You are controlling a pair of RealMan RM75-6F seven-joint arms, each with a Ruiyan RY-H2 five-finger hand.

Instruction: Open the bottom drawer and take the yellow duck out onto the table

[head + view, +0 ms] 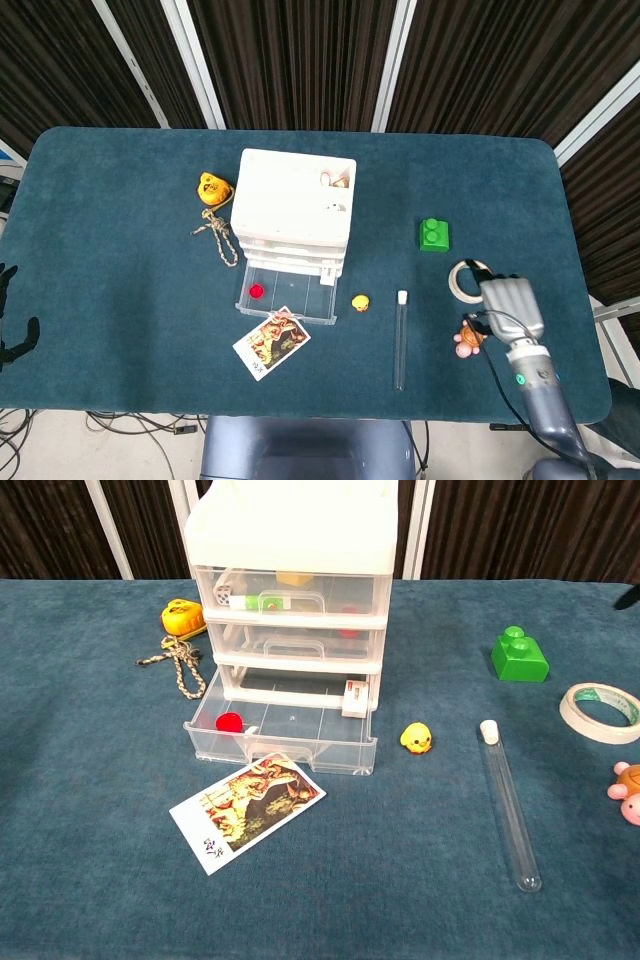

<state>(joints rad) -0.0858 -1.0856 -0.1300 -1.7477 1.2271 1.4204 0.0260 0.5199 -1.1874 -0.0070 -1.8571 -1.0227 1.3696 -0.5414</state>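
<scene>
Where right hand point(511, 310) hovers, turtle toy point(467, 340) part-hidden.

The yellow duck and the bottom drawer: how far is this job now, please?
It looks done. The bottom drawer stands pulled open, and the yellow duck sits on the table just right of it. Nothing is in hand: the right hand is away from the duck, over the toy turtle. The left hand is partly in view at the far left. Nothing seems left.

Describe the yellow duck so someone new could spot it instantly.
Start at the white drawer unit mid-table, its bottom drawer pulled open. Just right of that drawer's front corner, on the blue cloth, sits the yellow duck. It is small, rounded and yellow, unlike the long clear test tube further right.
</scene>
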